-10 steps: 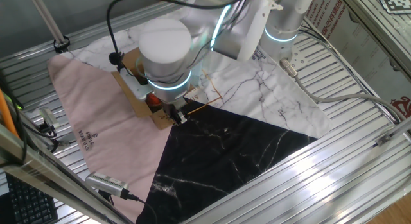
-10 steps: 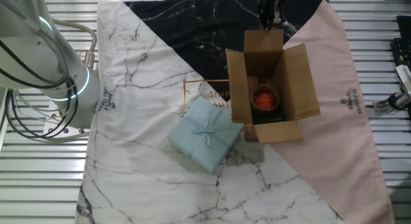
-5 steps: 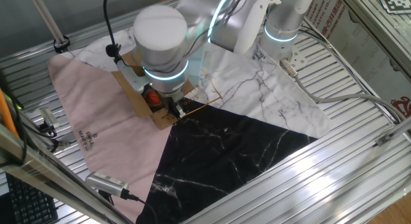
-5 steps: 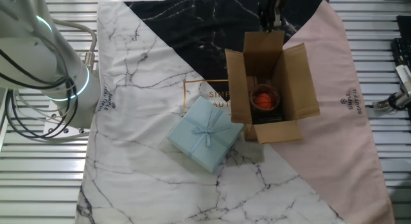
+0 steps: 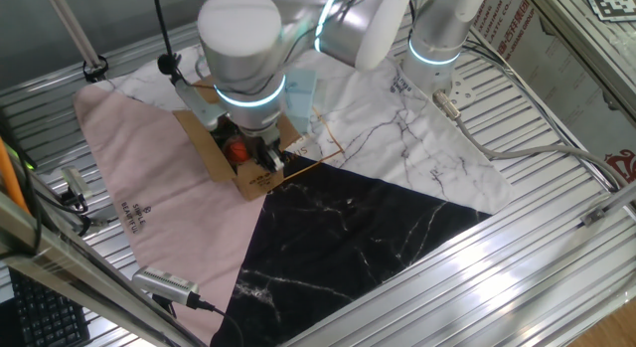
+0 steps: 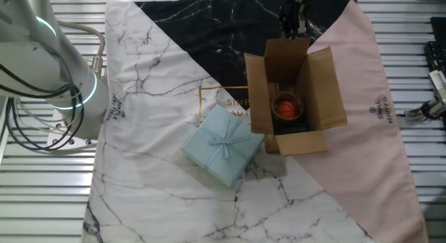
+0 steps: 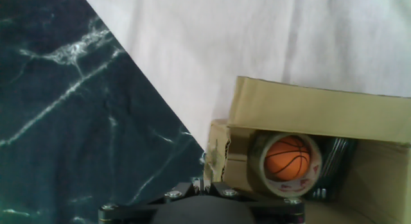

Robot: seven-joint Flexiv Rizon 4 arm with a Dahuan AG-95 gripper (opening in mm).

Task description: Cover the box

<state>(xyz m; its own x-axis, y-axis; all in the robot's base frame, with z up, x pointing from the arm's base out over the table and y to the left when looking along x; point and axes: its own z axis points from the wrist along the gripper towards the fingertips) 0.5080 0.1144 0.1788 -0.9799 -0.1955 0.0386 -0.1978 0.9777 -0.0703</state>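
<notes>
The box [image 6: 327,97] is a brown cardboard carton standing open, with its flaps spread out. It also shows in the one fixed view [image 5: 211,153] and at the right of the hand view [image 7: 302,112]. Inside lie a tape roll and a small orange basketball [image 7: 288,156]. My gripper [image 6: 293,17] is at the box's far flap [image 6: 286,44], which tilts up a little. In the hand view the gripper [image 7: 202,184] has its fingers close together, right at the box's torn corner edge [image 7: 217,153]. In the one fixed view the gripper [image 5: 268,168] is low at the box's near corner.
A pale blue gift box with a ribbon [image 6: 223,145] lies left of the carton. A white, black and pink marbled cloth [image 6: 160,76] covers the slatted metal table. The arm's base [image 6: 66,90] stands at the left. A metal cylinder with a cable [image 5: 164,284] lies at the front.
The arm has swung slightly up and back over the box. The far flap at the gripper has tilted up a little. The box and blue gift box have not moved.
</notes>
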